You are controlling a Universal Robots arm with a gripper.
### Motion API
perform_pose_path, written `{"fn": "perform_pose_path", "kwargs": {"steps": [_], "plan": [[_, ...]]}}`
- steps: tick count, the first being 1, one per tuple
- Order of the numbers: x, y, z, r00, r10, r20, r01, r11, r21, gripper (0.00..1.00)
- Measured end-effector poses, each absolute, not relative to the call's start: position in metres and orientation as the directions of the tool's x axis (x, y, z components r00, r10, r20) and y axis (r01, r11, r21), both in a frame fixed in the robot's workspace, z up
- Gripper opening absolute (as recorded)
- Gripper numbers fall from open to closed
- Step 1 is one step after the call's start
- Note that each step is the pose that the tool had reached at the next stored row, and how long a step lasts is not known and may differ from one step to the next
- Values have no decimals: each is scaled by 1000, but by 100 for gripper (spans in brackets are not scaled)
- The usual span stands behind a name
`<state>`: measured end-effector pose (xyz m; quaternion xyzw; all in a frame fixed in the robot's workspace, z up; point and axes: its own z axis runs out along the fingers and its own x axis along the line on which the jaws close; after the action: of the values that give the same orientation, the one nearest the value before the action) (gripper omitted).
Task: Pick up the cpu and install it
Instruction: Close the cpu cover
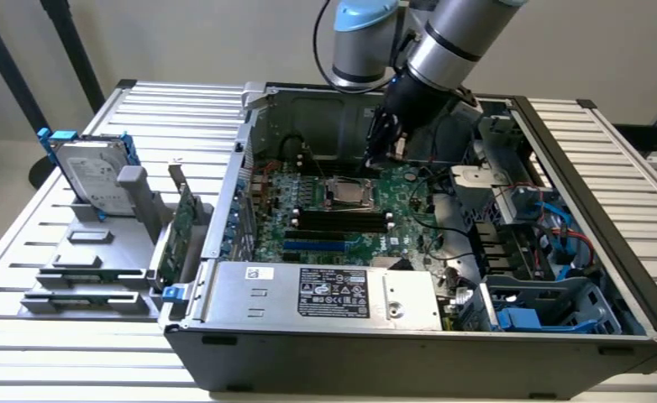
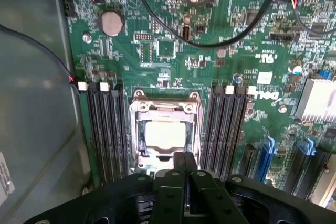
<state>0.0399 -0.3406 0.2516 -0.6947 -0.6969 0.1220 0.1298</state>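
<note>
- We see an open computer case [image 1: 418, 361] lying on a slatted metal table [image 1: 65, 357].
- On the exterior view's left, a silver hard drive [image 1: 91, 180] with blue rails stands in a grey holder, and a green expansion card [image 1: 177, 231] stands on edge nearer the case.
- A labelled power supply [image 1: 317, 294] fills the case's near edge.
- On the green board we spot a coin battery [image 2: 111, 22], black memory slots [image 2: 107, 129] and a finned heatsink [image 2: 317, 100].

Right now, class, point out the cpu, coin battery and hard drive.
cpu [image 2: 165, 135]: wrist view, metal top.
coin battery [image 2: 111, 23]: wrist view, round face.
hard drive [image 1: 91, 176]: exterior view, silver casing.
</note>
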Motion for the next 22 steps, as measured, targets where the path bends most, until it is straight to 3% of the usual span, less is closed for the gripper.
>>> {"fn": "perform_pose_path", "kwargs": {"steps": [7,22], "plan": [[33,-343,250,0,1000,21,921,9,-390,11],[-2,-343,241,3,999,55,920,19,-392,11]]}}
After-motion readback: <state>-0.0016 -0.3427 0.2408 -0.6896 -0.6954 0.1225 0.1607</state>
